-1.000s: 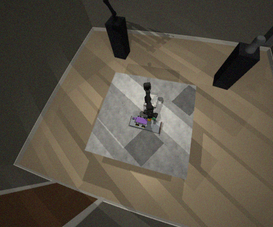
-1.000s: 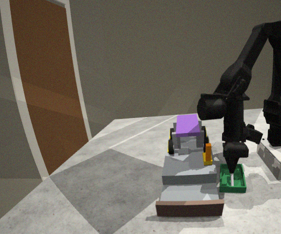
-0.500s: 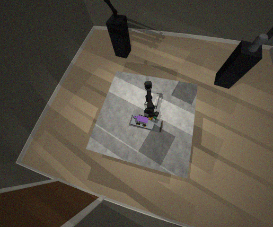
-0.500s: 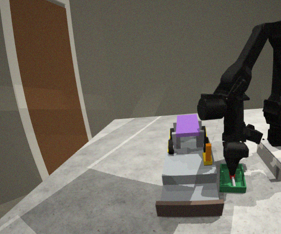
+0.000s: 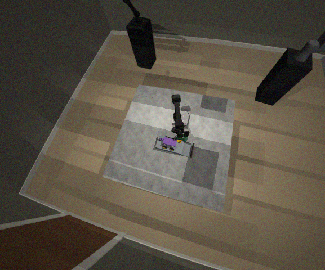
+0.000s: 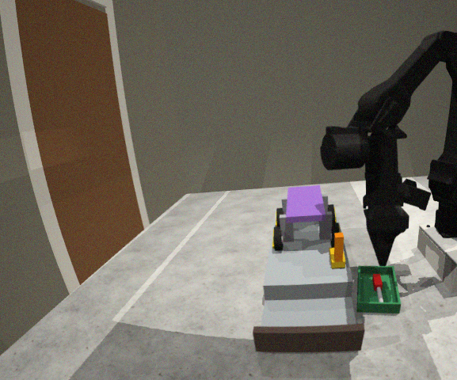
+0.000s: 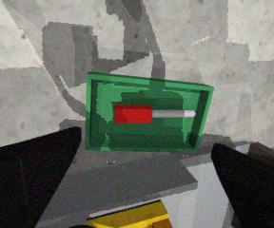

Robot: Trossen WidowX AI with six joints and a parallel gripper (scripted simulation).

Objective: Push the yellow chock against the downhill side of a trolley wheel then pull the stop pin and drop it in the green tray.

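Inside the green tray [image 6: 361, 289] [image 7: 150, 146], the stop pin [image 6: 378, 286] [image 7: 151, 114] lies flat, red-headed, pale shaft toward three o'clock in the wrist view; the gripper's [image 6: 382, 264] [image 7: 146, 138] fingers stand wide apart.

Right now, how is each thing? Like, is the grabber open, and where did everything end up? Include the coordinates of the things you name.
Gripper [image 6: 382, 261] [image 7: 147, 142]: open, above the tray.
Pin [image 6: 378, 283] [image 7: 133, 114]: lying in the tray.
Tray [image 6: 378, 309] [image 7: 150, 82]: flat beside the ramp, holding the pin.
Chock [image 6: 337, 261] [image 7: 129, 217]: on the ramp, handle up, by a wheel.
Trolley [image 5: 169, 141] [image 6: 305, 203]: standing on the ramp.
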